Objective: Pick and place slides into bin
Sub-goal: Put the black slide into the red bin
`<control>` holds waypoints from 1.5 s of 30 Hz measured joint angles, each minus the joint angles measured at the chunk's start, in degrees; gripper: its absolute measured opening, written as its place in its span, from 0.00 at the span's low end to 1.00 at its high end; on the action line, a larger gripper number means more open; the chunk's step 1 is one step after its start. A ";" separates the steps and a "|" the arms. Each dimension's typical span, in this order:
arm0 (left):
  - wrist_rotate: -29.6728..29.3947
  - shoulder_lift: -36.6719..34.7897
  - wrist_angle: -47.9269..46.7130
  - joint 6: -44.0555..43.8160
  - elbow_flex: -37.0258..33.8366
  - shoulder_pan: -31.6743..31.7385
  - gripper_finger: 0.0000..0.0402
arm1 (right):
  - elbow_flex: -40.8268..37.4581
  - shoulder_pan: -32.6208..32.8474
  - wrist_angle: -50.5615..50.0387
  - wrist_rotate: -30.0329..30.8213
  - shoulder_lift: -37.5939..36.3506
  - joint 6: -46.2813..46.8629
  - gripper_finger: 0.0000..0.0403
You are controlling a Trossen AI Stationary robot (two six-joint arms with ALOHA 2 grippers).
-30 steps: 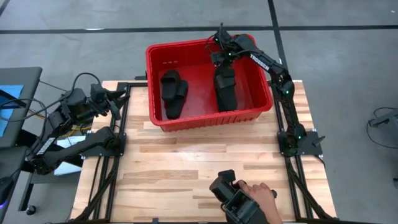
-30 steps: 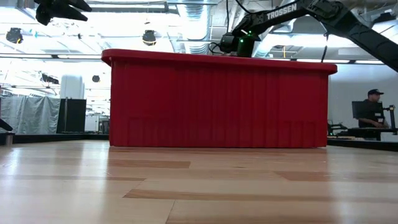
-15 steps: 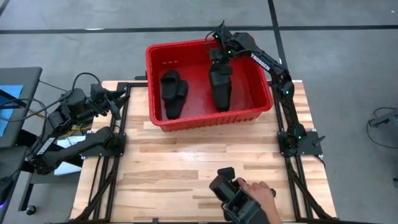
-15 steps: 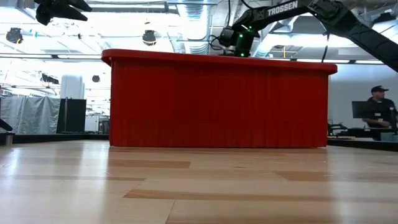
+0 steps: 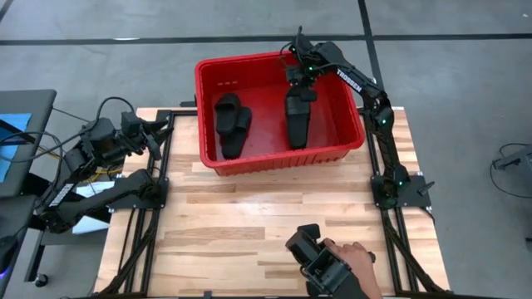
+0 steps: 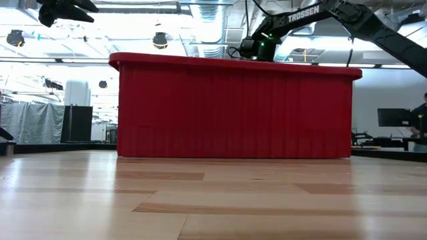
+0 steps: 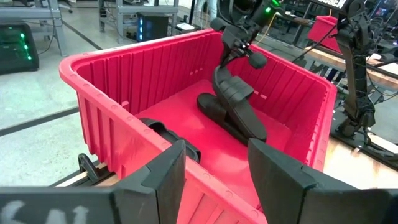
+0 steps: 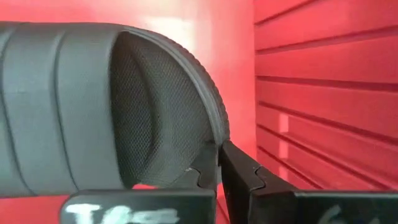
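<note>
Slides are lying in two places relative to the red bin: two are resting side by side on its floor toward the left wall, and two are toward its right half, one held over the other, toe end raised, strap up. A black handheld device is well outside the bin, near the table's front edge, with a person's hand gripping it.

The right gripper is reaching down into the bin near the back wall, over the upper end of the raised right-hand slide. In the right wrist view its fingers are pinching nearly together on the rim of that slide's sole at its toe end, with the bin's ribbed red wall just beside them.

The left gripper is waiting outside the bin, just beyond its left wall. In the left wrist view its fingers are standing apart, holding nothing, facing the bin's rim.

The bin is sitting at the back of the wooden table.
</note>
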 joint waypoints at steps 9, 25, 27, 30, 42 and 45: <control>0.01 0.00 -0.02 -0.09 0.00 0.00 0.41 | -0.24 -0.17 -0.62 -2.68 0.01 -0.71 0.00; 0.02 0.00 -0.04 -0.37 0.00 0.01 0.41 | -0.33 0.91 -2.81 -3.65 0.84 -3.61 0.00; 0.02 0.00 -0.04 -0.37 0.00 -0.01 0.41 | -0.35 1.14 -2.58 -3.75 0.84 -3.59 0.00; 0.02 0.00 -0.04 -0.37 0.00 -0.01 0.41 | -0.35 1.30 -2.43 -3.75 0.84 -3.62 0.00; 0.02 0.00 -0.04 -0.37 0.00 0.01 0.41 | -0.35 1.28 -2.33 -3.71 0.84 -3.66 0.00; 0.02 0.00 -0.04 -0.37 0.00 -0.01 0.41 | -0.35 1.28 -2.22 -3.71 0.84 -3.66 0.00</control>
